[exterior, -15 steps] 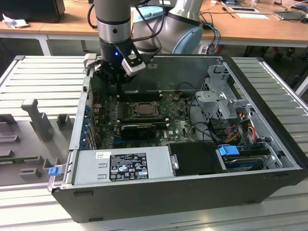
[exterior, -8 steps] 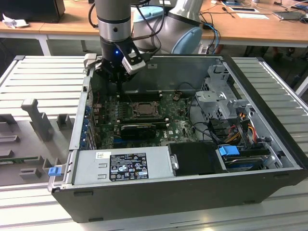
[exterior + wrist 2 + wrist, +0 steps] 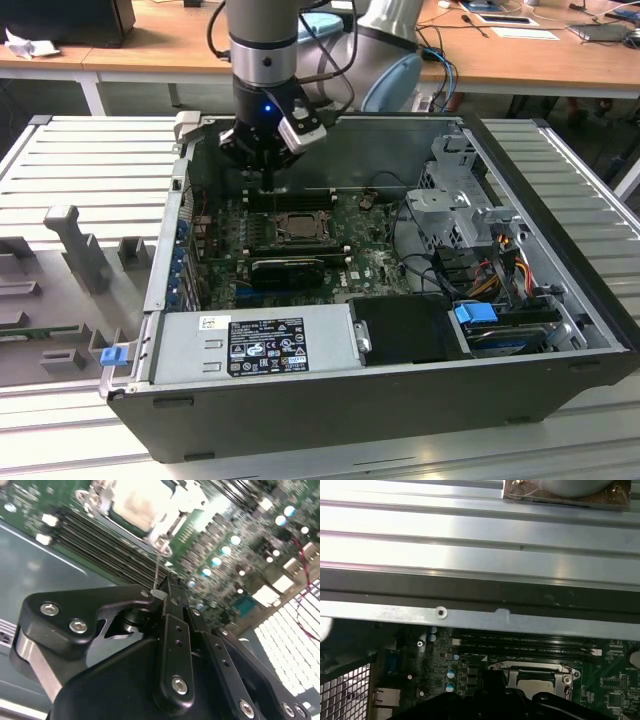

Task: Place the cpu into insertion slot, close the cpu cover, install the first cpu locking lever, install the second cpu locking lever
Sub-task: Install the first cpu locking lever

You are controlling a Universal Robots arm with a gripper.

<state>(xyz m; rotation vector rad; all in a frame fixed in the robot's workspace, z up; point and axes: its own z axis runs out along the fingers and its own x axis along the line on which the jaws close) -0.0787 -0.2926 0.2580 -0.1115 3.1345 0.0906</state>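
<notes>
A robotics lab or workshop is showing itself here: an open computer case is lying on a ribbed metal table, a robot arm is reaching over it, and wooden desks with cables and papers are standing behind.

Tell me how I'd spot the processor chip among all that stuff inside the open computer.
Start at the open computer case and find its green circuit board. Just below the gripper sits a square socket with a silver metal frame. The cpu is the flat, pale silver-grey square in that frame, unlike the long black slots beside it.
</notes>
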